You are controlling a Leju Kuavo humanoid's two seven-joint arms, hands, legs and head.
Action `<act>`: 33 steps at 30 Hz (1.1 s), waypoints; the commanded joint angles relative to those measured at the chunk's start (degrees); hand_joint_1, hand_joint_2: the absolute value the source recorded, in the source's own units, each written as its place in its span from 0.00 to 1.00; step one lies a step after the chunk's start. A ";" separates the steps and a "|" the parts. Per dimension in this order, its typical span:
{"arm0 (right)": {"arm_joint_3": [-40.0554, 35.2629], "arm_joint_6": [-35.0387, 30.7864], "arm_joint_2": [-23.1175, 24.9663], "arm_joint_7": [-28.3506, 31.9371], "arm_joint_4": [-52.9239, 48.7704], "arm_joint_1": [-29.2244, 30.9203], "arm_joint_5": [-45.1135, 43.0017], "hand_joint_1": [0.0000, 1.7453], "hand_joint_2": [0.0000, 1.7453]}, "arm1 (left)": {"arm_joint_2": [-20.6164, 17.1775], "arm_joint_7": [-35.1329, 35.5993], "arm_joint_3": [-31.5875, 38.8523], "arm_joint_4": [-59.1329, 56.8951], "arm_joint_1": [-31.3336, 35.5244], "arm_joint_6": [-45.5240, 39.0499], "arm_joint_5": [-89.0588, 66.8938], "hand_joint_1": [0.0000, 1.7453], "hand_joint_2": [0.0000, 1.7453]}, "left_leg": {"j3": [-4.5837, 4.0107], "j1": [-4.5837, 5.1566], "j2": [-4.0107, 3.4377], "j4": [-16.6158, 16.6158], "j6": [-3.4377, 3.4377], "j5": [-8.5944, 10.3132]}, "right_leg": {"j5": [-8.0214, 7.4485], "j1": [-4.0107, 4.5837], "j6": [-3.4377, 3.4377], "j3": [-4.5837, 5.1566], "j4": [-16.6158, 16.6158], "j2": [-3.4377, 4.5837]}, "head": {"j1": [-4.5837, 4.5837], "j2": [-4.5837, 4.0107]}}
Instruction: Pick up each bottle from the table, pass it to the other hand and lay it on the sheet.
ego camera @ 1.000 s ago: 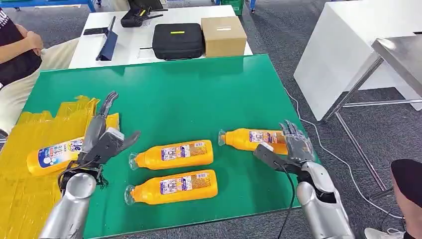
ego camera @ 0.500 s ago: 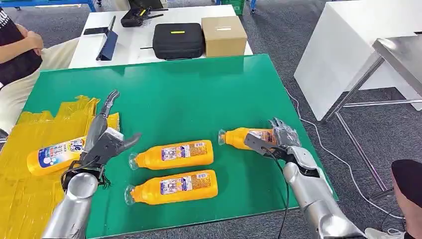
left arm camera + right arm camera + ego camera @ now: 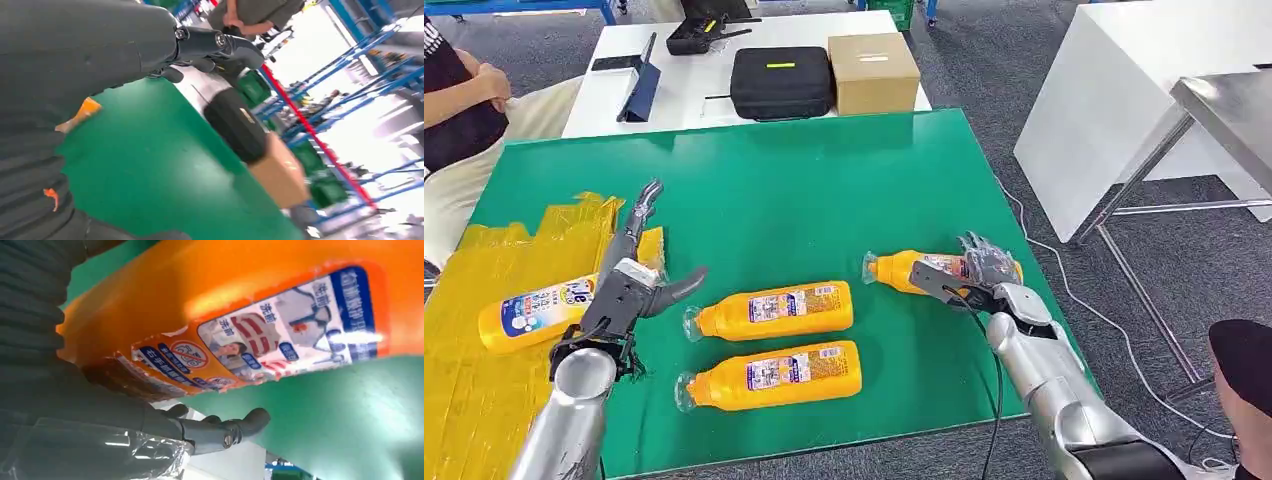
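The right hand (image 3: 980,275) has slid in from just past the base of the far-right bottle (image 3: 921,271) and now lies over its base end, fingers draped on the orange body (whether they grip it I can't tell). The bottle itself has nudged slightly away from the robot. The left hand (image 3: 629,282) has shifted a little.

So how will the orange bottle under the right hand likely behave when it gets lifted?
The bottle looks stiff plastic, so it probably keeps its shape. Its glossy skin may slip against the right hand. Lying on its side on the green table, it might rock or roll if nudged.
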State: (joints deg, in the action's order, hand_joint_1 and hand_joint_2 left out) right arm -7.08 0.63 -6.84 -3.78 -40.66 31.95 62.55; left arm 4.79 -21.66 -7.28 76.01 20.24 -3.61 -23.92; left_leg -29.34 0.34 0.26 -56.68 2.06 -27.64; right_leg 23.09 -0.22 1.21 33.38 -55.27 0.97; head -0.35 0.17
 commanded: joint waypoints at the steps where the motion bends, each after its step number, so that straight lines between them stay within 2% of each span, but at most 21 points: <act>1: -5.02 4.16 -1.13 -1.20 20.80 6.83 1.43 0.38 1.00 | -0.34 -0.12 0.80 5.06 -0.48 1.11 5.86 0.00 1.00 | 0.24 -0.06 0.02 0.04 -0.08 -0.01 | 0.00 0.07 -0.01 -0.28 0.11 -0.09 | 0.00 0.00; 2: -5.36 4.55 -1.16 -1.19 21.25 6.96 1.66 0.84 1.00 | -0.40 -0.17 0.83 4.79 -0.35 1.09 6.00 0.00 1.00 | 0.31 -0.06 0.09 0.08 -0.11 0.03 | -0.01 0.08 -0.01 -0.39 0.15 -0.19 | 0.00 0.02; 7: -5.60 4.89 -1.17 -1.15 21.64 7.08 1.80 0.84 1.00 | -0.47 -0.22 0.89 4.55 -0.26 1.05 6.12 0.00 1.00 | 0.66 -0.04 0.21 0.06 -0.07 0.04 | -0.02 0.10 -0.02 -0.78 0.19 -0.22 | -0.02 0.00; 9: -6.15 6.07 -1.04 -0.90 22.22 7.68 2.06 1.00 1.00 | -0.60 -0.49 0.97 3.72 -0.03 0.95 6.49 0.00 1.00 | 0.70 -0.01 0.23 0.08 -0.08 0.06 | -0.04 0.10 -0.03 -0.83 0.21 -0.25 | 0.00 0.00; 17: -6.38 6.32 -1.33 0.64 22.35 7.94 1.21 1.00 1.00 | -0.73 -0.76 1.07 2.54 0.80 0.84 6.93 0.00 1.00 | 0.95 0.01 0.25 0.07 -0.02 0.03 | 0.01 0.11 -0.03 -1.06 0.18 -0.24 | -0.02 0.00; 20: -5.03 1.71 -0.26 1.73 20.76 7.69 -0.99 1.00 1.00 | -0.84 -0.05 1.14 2.56 0.91 1.08 7.38 0.00 1.00 | 0.91 -0.01 0.28 0.13 -0.08 0.08 | -0.02 0.12 -0.04 -1.03 0.25 -0.30 | 0.00 0.00; 22: -3.48 -3.74 1.67 2.88 18.34 7.39 -3.38 1.00 1.00 | -0.92 0.29 1.35 2.29 0.58 1.31 7.59 0.00 1.00 | 0.89 -0.01 0.22 0.12 -0.07 0.07 | -0.03 0.13 -0.03 -0.99 0.22 -0.23 | 0.00 0.02; 25: 1.25 -13.57 5.64 10.47 9.17 3.62 -11.88 1.00 1.00 | -0.93 0.29 1.04 1.42 -0.26 1.84 7.50 0.00 1.00 | 0.81 -0.03 0.02 0.14 -0.11 0.07 | -0.09 0.13 -0.04 -0.89 0.23 -0.06 | 0.00 0.00; 30: 2.53 -20.59 11.01 14.44 -8.76 -4.00 -20.08 1.00 1.00 | -0.20 0.88 -1.42 0.64 -0.17 1.86 6.57 0.00 1.00 | 0.61 -0.03 -0.25 0.27 -0.27 0.12 | -0.18 0.09 -0.11 -0.65 0.25 0.10 | 0.00 0.00; 33: 1.96 -23.34 13.07 17.70 -14.61 -6.04 -24.07 1.00 1.00 | 0.23 1.90 -4.09 0.09 0.26 2.48 5.67 0.00 1.00 | 0.49 -0.02 0.05 0.07 -0.13 0.03 | 0.02 0.09 -0.08 -0.50 0.05 -0.11 | 0.00 0.00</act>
State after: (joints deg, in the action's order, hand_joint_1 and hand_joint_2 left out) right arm -8.11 -17.43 -1.47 9.11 -35.47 32.74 45.69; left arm 4.70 -21.40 -6.86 80.35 18.96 -1.88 -16.87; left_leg -28.86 0.37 0.41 -56.67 2.12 -27.59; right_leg 23.08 -0.16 1.22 32.82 -55.25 0.90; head -0.35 0.18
